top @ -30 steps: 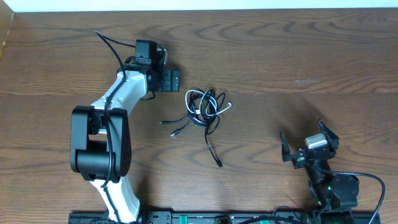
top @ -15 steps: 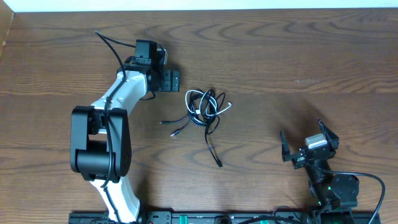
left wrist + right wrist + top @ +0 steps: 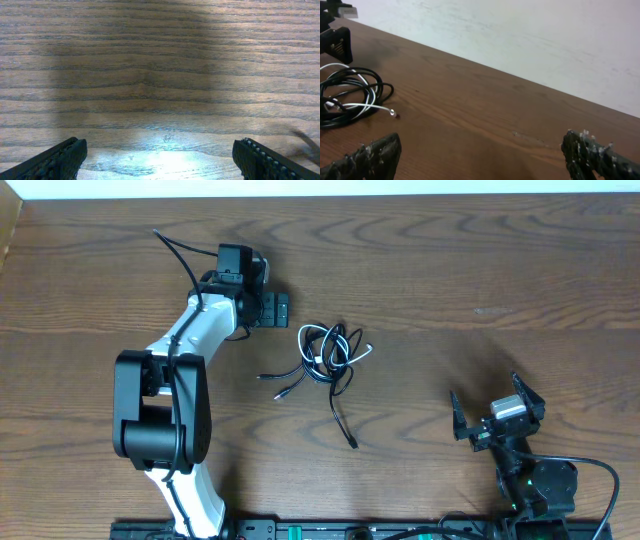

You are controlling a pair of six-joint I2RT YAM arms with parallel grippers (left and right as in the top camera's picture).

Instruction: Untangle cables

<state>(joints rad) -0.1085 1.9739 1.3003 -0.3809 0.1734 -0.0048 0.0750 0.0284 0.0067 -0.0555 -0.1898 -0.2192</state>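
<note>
From overhead, the whole layout at once. Tangle of cables (image 3: 328, 355) near the middle of the tabletop (image 3: 480, 270), between the two arms. Left hand (image 3: 280, 309) just beside the tangle on its far-left side, not touching it. Right hand (image 3: 492, 405) well apart, toward the near right corner. Both released, jaws spread wide, nothing held.

From the left wrist, bare wood grain and a patch of glare, with two ribbed black fingers (image 3: 55, 159) in the bottom corners. A thin dark streak at the right edge, too blurred to name.

From the right wrist, cables low at the left edge, partly cut off. Behind the tabletop's far edge a pale wall (image 3: 520, 40), overhead only a white strip at the top.

Hard to trace which strand crosses which inside the coil. Thin round cords, black and white, looped in overlapping rings. Black loose ends trailing left and toward the near edge; one white end with a small metal tip pointing right. Tabletop brown, matte, strongly grained.
</note>
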